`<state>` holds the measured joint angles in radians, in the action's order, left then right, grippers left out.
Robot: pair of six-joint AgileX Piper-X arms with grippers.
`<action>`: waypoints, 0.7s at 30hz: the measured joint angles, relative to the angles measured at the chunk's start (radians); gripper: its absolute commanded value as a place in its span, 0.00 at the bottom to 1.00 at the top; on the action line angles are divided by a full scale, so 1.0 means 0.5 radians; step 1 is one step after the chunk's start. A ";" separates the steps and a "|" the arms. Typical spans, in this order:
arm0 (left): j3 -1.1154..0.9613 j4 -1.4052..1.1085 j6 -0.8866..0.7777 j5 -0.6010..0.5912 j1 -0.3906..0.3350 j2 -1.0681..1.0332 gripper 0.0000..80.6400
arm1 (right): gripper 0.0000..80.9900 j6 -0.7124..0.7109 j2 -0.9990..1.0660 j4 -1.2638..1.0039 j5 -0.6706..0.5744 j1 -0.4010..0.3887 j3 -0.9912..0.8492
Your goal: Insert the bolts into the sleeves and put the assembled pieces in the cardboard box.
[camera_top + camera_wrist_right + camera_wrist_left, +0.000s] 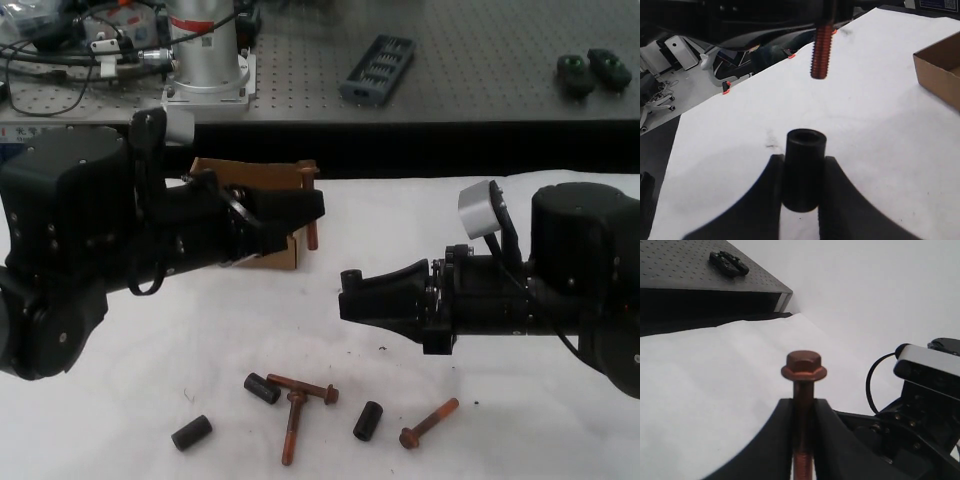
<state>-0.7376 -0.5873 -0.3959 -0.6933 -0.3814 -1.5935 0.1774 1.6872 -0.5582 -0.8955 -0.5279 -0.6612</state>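
Note:
My left gripper [310,212] is shut on a copper-coloured bolt [312,237] that hangs thread-down beside the cardboard box [262,177]. In the left wrist view the bolt [803,371] stands head-up between the fingers [781,426]. My right gripper [351,290] is shut on a black sleeve [350,274], held upright with its bore open. In the right wrist view the sleeve [805,167] sits between my right gripper [802,167], and the bolt's threaded end [821,52] hangs above and beyond it, apart from it. The box corner [939,70] lies off to the side.
On the white cloth near the front lie three loose bolts [300,386] [290,428] [428,423] and three loose sleeves [262,388] [191,432] [368,420]. Behind is a perforated bench with a ribbed rack [378,66], black parts [593,70] and cables.

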 measured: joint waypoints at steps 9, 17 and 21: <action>0.000 -0.159 -0.154 -0.114 0.000 0.000 0.01 | 0.07 0.003 0.000 -0.015 0.015 0.000 0.000; 0.000 -0.162 -0.197 -0.282 0.000 0.000 0.01 | 0.07 0.009 0.000 -0.015 0.015 0.000 0.000; 0.000 -0.162 -0.197 -0.289 0.000 0.000 0.01 | 0.07 0.019 0.000 -0.019 0.002 0.000 0.000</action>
<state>-0.7376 -0.6680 -0.4943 -0.8379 -0.3814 -1.5935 0.1868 1.6872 -0.5676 -0.8946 -0.5279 -0.6612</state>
